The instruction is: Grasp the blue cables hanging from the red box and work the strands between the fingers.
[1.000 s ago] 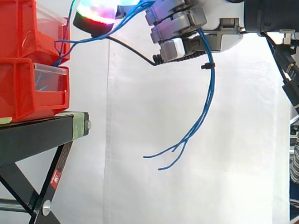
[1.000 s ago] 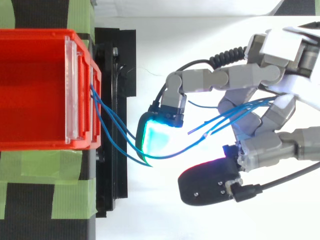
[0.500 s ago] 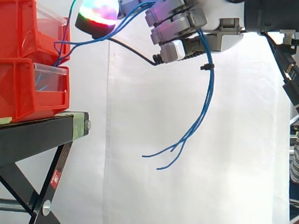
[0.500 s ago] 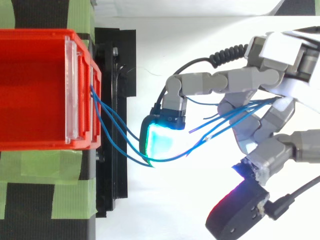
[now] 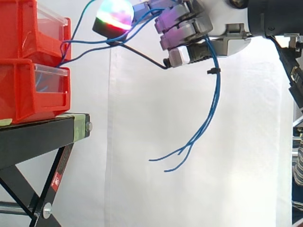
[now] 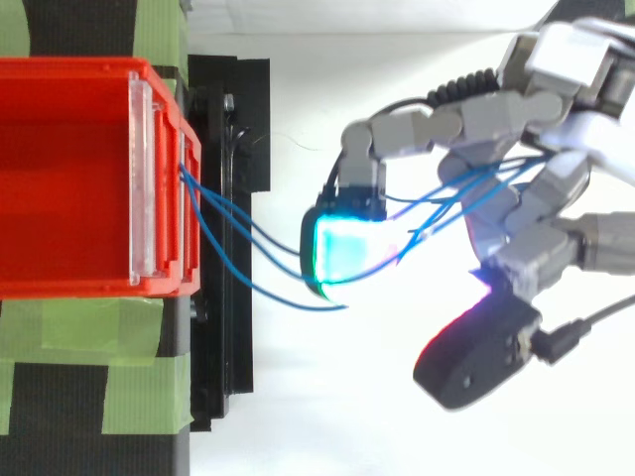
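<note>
Gripping cables (image 5: pixel 215 101) with curled fingers (image 6: pixel 422 129) of hand (image 5: pixel 232 40), strands threaded between them, glowing pad (image 6: pixel 347 248) out front over the strands. Running roughly level from box (image 6: pixel 64 178) front rightward across the gap to the hand in top view, sagging a bit. Past the fingers, hanging down in side view, long axis near vertical, loose ends curving down-left, free in air. Small black tie (image 5: pixel 213 71) on the bundle just below the hand. Second red bin (image 5: pixel 26 97) under box, both on black table (image 5: pixel 42 135) with green tape (image 6: pixel 94 347). White curtain (image 5: pixel 151 198) behind.
</note>
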Controlling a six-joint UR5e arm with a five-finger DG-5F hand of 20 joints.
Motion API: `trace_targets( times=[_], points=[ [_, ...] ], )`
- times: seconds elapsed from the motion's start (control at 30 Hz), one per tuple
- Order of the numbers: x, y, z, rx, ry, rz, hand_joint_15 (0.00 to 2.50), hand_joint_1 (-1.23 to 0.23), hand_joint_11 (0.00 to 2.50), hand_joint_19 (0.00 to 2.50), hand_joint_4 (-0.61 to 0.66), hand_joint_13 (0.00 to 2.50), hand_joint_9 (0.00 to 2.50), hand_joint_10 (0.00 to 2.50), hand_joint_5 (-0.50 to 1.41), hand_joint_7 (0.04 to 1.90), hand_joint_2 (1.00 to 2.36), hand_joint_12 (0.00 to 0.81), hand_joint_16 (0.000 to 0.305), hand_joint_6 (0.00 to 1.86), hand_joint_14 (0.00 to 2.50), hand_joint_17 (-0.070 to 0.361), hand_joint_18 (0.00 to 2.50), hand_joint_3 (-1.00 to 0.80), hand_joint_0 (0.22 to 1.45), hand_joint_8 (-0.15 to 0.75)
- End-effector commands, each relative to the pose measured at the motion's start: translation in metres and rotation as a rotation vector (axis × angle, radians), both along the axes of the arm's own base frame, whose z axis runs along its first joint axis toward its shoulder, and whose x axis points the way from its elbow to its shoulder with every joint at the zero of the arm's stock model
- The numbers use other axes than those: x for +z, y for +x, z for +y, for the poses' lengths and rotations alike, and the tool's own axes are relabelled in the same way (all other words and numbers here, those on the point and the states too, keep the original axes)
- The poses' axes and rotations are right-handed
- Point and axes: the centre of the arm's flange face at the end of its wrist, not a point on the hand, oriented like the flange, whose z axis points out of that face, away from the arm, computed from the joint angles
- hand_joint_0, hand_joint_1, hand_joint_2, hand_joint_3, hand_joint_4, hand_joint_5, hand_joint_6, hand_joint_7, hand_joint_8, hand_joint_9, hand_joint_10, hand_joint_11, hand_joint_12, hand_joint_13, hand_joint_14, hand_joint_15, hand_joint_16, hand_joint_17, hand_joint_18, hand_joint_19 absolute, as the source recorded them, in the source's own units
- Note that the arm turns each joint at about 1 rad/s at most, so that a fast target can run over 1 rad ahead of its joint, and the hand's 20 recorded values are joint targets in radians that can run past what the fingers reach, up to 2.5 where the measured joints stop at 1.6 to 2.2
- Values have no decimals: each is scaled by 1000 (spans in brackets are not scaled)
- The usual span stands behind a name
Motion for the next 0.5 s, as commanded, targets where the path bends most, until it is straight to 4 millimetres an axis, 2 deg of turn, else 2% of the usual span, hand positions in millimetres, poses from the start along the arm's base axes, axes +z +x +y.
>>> trace_targets(
  times=[0.0, 0.2, 0.47],
  points=[
    [0, -2, -5, -57, -4, 6, 1706, -673, 2500, 603, 215, 1959, 1780, 2500, 631, 1453, 1000, 684, 243, 4, 2500, 182, 2500, -1000, 709, 532],
    [0, -2, -6, -71, -41, 22, 1706, -682, 2500, 603, 163, 1959, 1780, 2500, 712, 1453, 1000, 684, 243, 8, 2500, 182, 2500, -981, 763, 532],
    [-1, -2, -6, -75, -47, 24, 1706, -698, 2500, 603, 160, 1959, 1780, 2500, 730, 1441, 1008, 684, 243, 8, 2500, 182, 2500, -771, 827, 532]
  ],
)
